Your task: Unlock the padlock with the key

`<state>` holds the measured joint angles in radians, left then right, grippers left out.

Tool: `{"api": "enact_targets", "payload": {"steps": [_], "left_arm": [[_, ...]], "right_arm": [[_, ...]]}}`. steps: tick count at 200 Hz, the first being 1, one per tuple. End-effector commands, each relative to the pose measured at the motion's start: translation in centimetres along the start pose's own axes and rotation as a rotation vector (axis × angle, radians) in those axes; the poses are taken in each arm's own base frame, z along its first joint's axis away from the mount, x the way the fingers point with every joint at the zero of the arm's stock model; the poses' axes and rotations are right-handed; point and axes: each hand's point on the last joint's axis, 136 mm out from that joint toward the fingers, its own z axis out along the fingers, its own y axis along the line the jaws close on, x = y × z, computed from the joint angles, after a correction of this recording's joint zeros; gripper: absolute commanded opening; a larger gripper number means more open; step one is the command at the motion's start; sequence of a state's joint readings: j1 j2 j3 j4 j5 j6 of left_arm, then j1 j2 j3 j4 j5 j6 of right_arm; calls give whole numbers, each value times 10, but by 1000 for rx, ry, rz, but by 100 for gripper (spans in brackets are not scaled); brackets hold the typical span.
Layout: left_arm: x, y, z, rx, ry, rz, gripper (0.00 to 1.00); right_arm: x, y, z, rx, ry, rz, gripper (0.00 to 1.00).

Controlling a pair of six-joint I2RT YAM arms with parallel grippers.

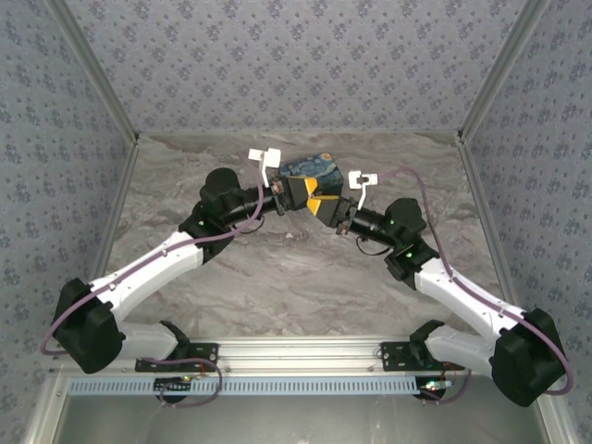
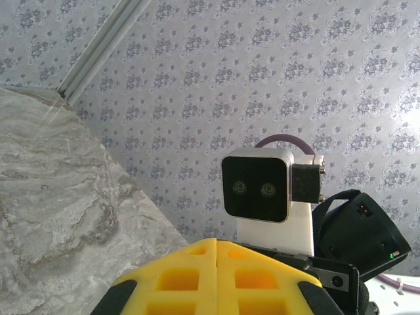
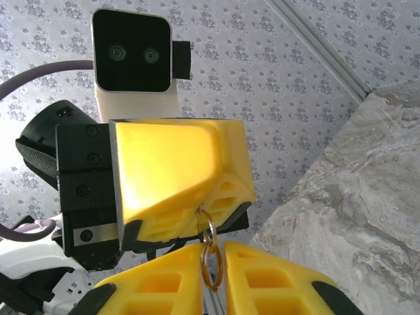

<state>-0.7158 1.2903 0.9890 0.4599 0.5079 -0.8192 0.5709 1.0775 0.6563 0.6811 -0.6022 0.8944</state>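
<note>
Left claw (image 1: 299,191): fingers pressed flat together with no gap, pinching the top of the key ring (image 3: 210,261); raised above the bench (image 1: 277,277) near the middle of its far edge.
Key ring: hangs straight down from my left fingertips into the narrow slot between my right fingers (image 3: 275,282).
Padlock: I cannot make it out; if it is here, it is hidden in or under the yellow pads where my two claws meet.
Box (image 1: 314,168): on the bench just behind both claws, near the far edge; not part of the job.
Right claw (image 1: 324,207): tip to tip with the left one, with the ring between its fingers; I cannot tell whether they clamp the ring or merely flank it.
Step in hand: I judge this a mid-air hand-over, or a line-up of key and padlock.
Doing it well: hold the left claw steady and move only the right, slowly. Let the ring hang free so nothing twists. Get a firm hold before the left lets go, since a dropped key could skid toward the box.
</note>
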Motion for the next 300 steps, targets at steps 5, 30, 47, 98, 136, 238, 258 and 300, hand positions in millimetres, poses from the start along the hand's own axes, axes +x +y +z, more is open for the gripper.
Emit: {"api": "enact_targets", "payload": {"steps": [5, 30, 47, 98, 136, 238, 258, 300], "left_arm": [[-9, -18, -4, 44, -25, 43, 0], [-8, -19, -3, 53, -19, 46, 0], [-6, -20, -3, 59, -14, 50, 0], [-4, -19, -3, 66, -7, 45, 0], [-3, -19, -2, 71, -7, 42, 0], [0, -16, -1, 70, 1, 34, 0], [1, -15, 0, 70, 2, 34, 0], [0, -14, -1, 55, -4, 31, 0]], "right_arm": [[-5, 2, -6, 14, -29, -19, 12], [-7, 2, -8, 18, -33, -24, 11], [-8, 2, -8, 20, -36, -24, 14], [-14, 7, -8, 7, -49, -31, 22], [-15, 8, -5, 5, -45, -29, 22], [-17, 10, 3, -14, -31, -29, 22], [-17, 9, 3, -10, -32, -27, 18], [-13, 4, 2, 13, -24, -23, 3]]}}
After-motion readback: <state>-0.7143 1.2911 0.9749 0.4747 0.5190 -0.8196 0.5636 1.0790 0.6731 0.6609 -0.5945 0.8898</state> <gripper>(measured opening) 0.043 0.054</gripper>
